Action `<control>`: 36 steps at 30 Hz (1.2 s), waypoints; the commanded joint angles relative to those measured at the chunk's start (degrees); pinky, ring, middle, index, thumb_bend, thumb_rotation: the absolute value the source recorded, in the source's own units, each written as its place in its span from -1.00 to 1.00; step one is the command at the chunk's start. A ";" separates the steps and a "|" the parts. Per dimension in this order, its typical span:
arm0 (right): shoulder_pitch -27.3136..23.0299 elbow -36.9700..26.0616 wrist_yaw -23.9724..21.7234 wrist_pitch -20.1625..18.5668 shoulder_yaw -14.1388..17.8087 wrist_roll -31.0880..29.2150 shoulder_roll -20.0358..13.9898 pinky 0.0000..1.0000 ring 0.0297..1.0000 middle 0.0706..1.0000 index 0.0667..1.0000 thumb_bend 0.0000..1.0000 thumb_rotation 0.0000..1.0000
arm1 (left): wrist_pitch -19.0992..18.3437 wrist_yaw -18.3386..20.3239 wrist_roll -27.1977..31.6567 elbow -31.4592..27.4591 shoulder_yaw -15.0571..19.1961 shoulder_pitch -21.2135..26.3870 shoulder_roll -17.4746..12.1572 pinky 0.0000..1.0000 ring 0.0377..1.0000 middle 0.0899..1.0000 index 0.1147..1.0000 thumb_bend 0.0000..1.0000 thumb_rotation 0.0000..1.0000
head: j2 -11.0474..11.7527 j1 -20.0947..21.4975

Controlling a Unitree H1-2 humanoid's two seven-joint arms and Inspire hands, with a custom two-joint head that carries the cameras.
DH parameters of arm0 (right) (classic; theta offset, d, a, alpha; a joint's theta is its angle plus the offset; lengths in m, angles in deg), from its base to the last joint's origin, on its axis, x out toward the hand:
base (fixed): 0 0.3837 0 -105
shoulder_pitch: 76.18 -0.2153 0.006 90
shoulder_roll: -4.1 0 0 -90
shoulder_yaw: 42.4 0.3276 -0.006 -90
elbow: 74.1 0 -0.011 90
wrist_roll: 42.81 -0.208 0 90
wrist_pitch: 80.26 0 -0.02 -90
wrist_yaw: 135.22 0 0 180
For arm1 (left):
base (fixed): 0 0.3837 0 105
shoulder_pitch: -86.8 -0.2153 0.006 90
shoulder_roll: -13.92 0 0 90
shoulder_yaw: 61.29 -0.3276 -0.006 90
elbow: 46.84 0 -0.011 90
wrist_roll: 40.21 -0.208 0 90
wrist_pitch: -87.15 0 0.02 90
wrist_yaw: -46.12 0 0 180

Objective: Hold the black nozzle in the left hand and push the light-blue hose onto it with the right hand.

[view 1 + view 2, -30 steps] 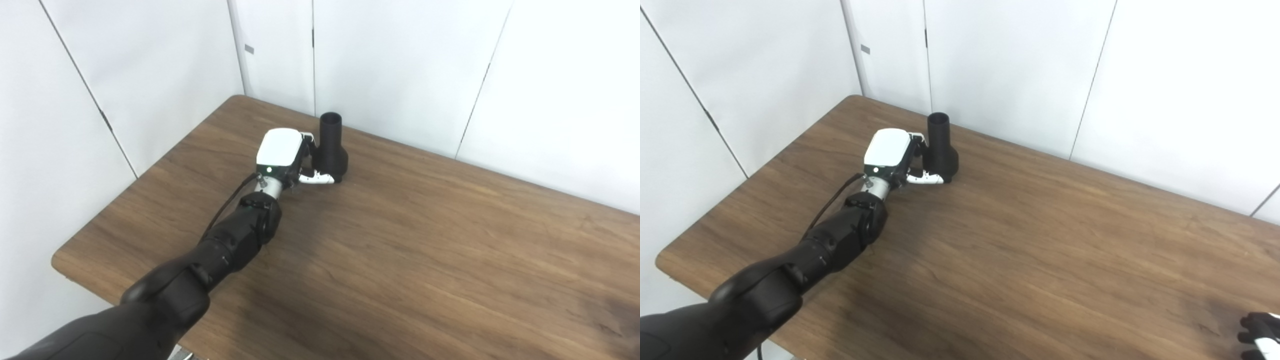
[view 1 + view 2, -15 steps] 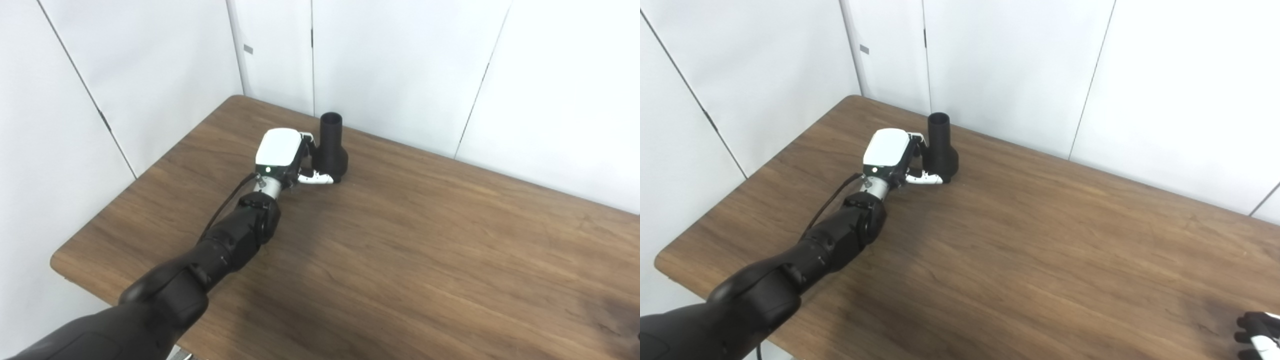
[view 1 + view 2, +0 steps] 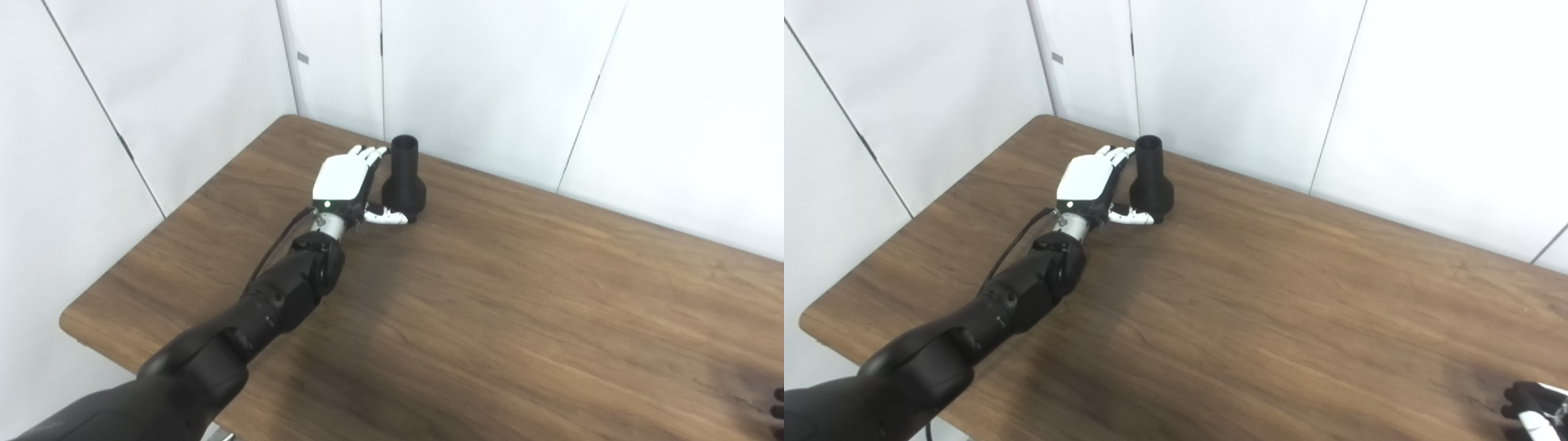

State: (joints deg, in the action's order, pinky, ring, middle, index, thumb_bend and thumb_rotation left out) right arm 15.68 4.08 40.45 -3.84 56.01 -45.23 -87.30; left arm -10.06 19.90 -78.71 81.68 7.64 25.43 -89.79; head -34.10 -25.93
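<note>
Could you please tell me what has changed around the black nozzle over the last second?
The left hand has opened: its fingers, earlier curled around the black nozzle, now stretch out straight beside it, the thumb still by its base. The nozzle stays upright in the same spot on the table. The right hand remains at the lower right edge.

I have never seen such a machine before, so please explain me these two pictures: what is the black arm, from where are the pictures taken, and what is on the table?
Both pictures come from two cameras side by side on a humanoid robot's head, so they show one scene from slightly different places. The long black arm from the bottom left ends in the robot's left hand, white-backed. Its fingers are spread open beside the black nozzle, a funnel-shaped tube standing upright on the wooden table. The thumb reaches toward the nozzle's base, but the hand holds nothing. The right hand only peeks in at the bottom right corner; whether it is open or shut cannot be told. No hose is in view.
</note>
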 commanded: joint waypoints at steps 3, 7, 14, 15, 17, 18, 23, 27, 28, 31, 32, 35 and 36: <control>-1.94 -3.96 0.17 1.02 0.60 0.79 -1.28 -0.13 0.12 0.16 0.09 -0.17 -0.05 | -4.34 18.72 2.31 3.90 -5.03 -8.79 3.50 1.00 0.89 0.80 0.79 1.00 -0.53 | 0.05 0.06; -1.92 -3.94 -0.06 1.38 0.49 0.75 -1.41 -0.13 0.12 0.16 0.09 -0.20 -0.07 | -4.83 19.83 2.77 4.08 -4.82 -8.42 3.64 1.00 0.91 0.81 0.80 1.00 -0.52 | 0.19 0.20; -2.08 -4.32 0.00 0.55 0.39 0.60 -1.14 -0.14 0.11 0.15 0.08 -0.25 -0.11 | -2.04 21.58 11.63 2.87 1.24 -8.83 5.61 1.00 0.87 0.75 0.69 1.00 -0.59 | 0.23 0.53; -2.07 -4.38 0.00 0.56 0.34 0.69 -1.16 -0.14 0.11 0.15 0.08 -0.26 -0.11 | -1.27 21.71 13.82 2.70 2.90 -9.01 6.17 0.99 0.84 0.71 0.61 1.00 -0.65 | 0.23 0.53; -1.98 -4.52 -0.12 0.54 0.27 0.70 -1.26 -0.14 0.11 0.15 0.08 -0.26 -0.11 | -0.21 22.50 16.72 2.39 5.11 -9.20 6.98 0.97 0.80 0.67 0.54 1.00 -0.67 | 0.09 0.59; -1.94 -4.63 -0.15 0.44 0.25 0.70 -1.30 -0.13 0.11 0.15 0.08 -0.26 -0.11 | -0.09 23.19 17.47 2.15 5.65 -9.22 7.23 0.94 0.80 0.64 0.51 1.00 -0.65 | 0.09 0.59; -1.76 -5.59 -0.14 -0.64 0.20 0.52 -1.11 -0.14 0.11 0.15 0.08 -0.25 -0.11 | 0.12 24.62 18.22 1.10 6.08 -9.01 7.98 0.86 0.78 0.57 0.46 1.00 -0.61 | -0.04 0.70; -1.77 -6.43 -0.20 -1.83 0.12 0.57 -1.10 -0.13 0.11 0.15 0.08 -0.30 -0.12 | 0.20 27.07 23.56 0.75 9.26 -8.95 9.53 0.64 0.67 0.56 0.47 1.00 -0.69 | -0.10 0.76; -1.76 -6.59 -0.18 -1.98 0.06 0.73 -1.13 -0.13 0.11 0.15 0.08 -0.32 -0.12 | 0.17 27.59 24.58 0.73 9.83 -8.91 9.83 0.51 0.59 0.56 0.49 1.00 -0.71 | -0.16 0.80; -1.68 -6.89 -0.21 -1.83 -0.37 1.83 -1.50 -0.13 0.12 0.16 0.09 -0.36 -0.12 | 1.37 28.00 25.16 1.44 9.93 -8.53 10.30 0.48 0.55 0.53 0.48 1.00 -0.71 | -0.18 0.84; -1.66 -6.94 -0.18 -1.86 -0.41 1.95 -1.47 -0.13 0.12 0.16 0.09 -0.37 -0.13 | 1.61 28.03 25.28 1.66 9.86 -8.41 10.45 0.53 0.57 0.53 0.48 1.00 -0.73 | -0.20 0.84; -1.66 -7.25 -0.05 -2.71 -0.42 2.01 -1.27 -0.11 0.13 0.17 0.09 -0.35 -0.15 | 2.37 28.42 25.26 2.36 9.22 -7.98 10.58 0.64 0.63 0.53 0.49 1.00 -0.73 | -0.19 0.87; -1.66 -7.37 -0.06 -2.93 -0.41 2.00 -1.22 -0.10 0.14 0.18 0.10 -0.35 -0.15 | 2.64 28.58 25.19 2.59 8.90 -7.82 10.57 0.64 0.64 0.54 0.50 1.00 -0.72 | -0.20 0.88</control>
State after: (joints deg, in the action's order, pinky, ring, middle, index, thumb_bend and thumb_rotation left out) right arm 15.71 1.63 40.47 -7.58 55.24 -43.78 -87.31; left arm -5.55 33.11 -57.19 78.40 22.37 25.21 -87.41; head -34.28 -25.05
